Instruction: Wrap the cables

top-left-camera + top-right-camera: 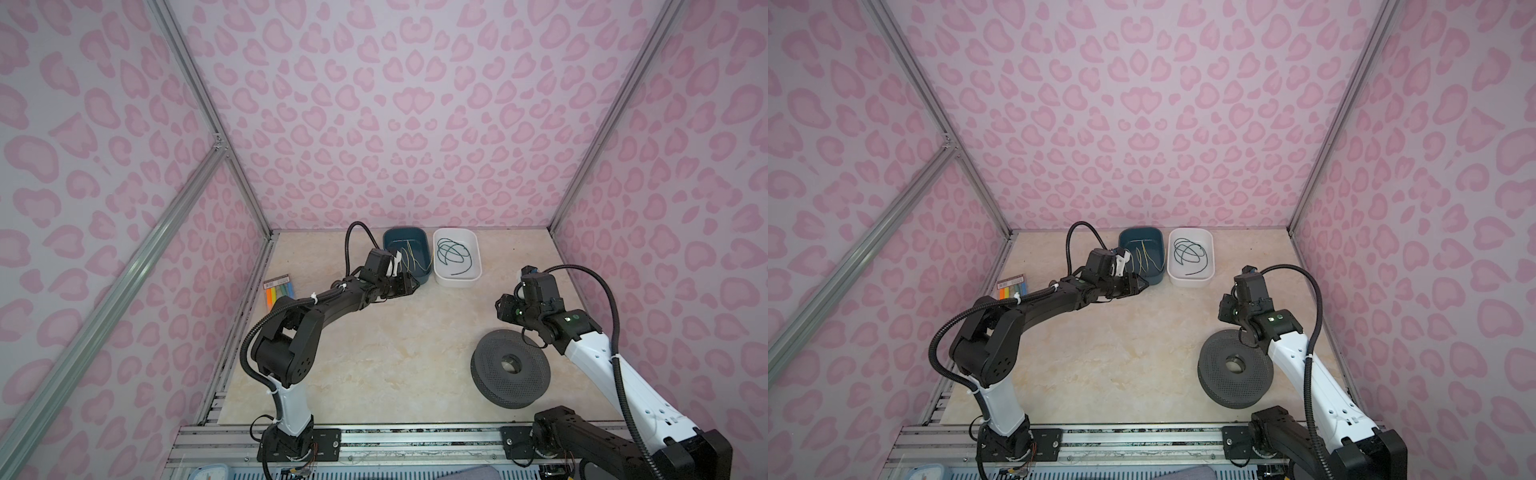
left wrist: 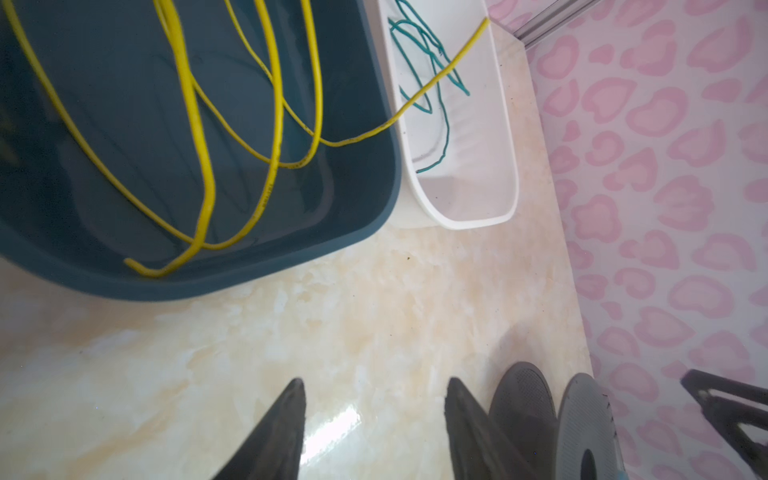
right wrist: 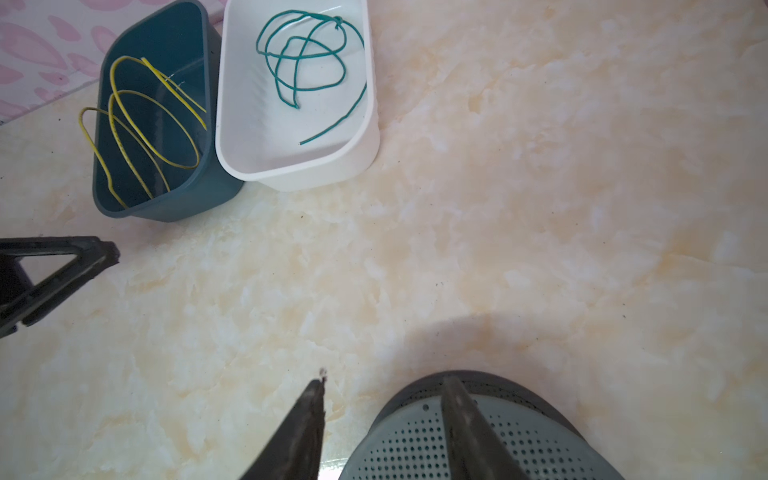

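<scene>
The cables are a dark green cord and one thin yellow wire [image 1: 411, 257] [image 1: 1148, 259], the wire lying in loose loops inside a dark teal bin [image 1: 390, 245] at the back of the table. The left wrist view shows the wire [image 2: 195, 116] close up, and the right wrist view shows the same wire [image 3: 174, 86] from farther off. My left gripper [image 1: 411, 286] [image 1: 1142, 286] [image 2: 376, 380] hovers just in front of the bin's near wall, open and empty. My right gripper [image 1: 500, 309] [image 1: 1223, 309] [image 3: 382, 380] is open and empty above the far edge of a black perforated spool [image 1: 490, 353] [image 3: 415, 436].
A white bin [image 1: 457, 282] [image 3: 257, 137] holding a dark green cord [image 1: 451, 251] [image 3: 299, 54] stands right of the teal bin. A pack of coloured strips [image 1: 281, 291] lies by the left wall. The spool [image 1: 1217, 357] lies flat at the right front.
</scene>
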You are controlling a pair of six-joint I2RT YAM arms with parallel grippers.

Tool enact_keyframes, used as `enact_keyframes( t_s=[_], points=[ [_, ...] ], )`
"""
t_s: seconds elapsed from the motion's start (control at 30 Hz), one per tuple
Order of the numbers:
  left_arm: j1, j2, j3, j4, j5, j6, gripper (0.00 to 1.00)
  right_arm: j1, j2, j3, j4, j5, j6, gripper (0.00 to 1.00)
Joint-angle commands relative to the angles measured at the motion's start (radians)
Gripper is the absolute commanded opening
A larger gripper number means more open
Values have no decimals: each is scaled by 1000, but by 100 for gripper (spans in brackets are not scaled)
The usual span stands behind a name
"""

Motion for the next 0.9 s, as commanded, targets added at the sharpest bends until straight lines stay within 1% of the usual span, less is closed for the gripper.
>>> enact_keyframes(
  t_s=[0.0, 0.1, 0.2, 0.33, 0.4, 0.47, 0.53, 0.6, 0.63, 0.73, 0.77, 0.83, 0.87],
  points=[
    [-1, -94, -39, 0, 37, 32, 57, 0, -20, -19, -46, 26, -9, 50],
    [-1, -199, -98, -7, 37, 44, 58, 0, -31, -21, -77, 34, -12, 52],
    [-4, -342, -181, -5, -22, 56, 60, 1, -35, -11, -128, 61, -24, 53],
    [-4, -543, -279, -34, -190, 77, 66, 0, -27, 28, -203, 114, -34, 55],
    [-4, -637, -325, -46, -289, 79, 69, 0, -38, 34, -209, 102, -31, 55],
    [-4, -737, -371, -54, -393, 73, 74, 1, -51, 29, -208, 83, -26, 56],
    [-4, -808, -395, -62, -440, 78, 79, 1, -59, 19, -201, 57, -24, 56],
    [-4, -845, -398, -83, -474, 81, 83, 0, -63, 7, -194, 28, -22, 56],
    [-4, -850, -386, -104, -478, 87, 83, 0, -67, -2, -188, 17, -17, 56],
    [-4, -829, -354, -116, -403, 123, 85, 0, -71, -38, -162, -11, -11, 55],
    [-4, -806, -344, -109, -372, 116, 85, 0, -62, -43, -158, -19, -10, 55],
    [-10, -743, -333, -58, -274, 84, 83, 2, -39, -37, -166, -20, -14, 55],
    [-28, -704, -326, -27, -241, 66, 82, 5, -26, -32, -173, -17, -14, 55]
  ],
)
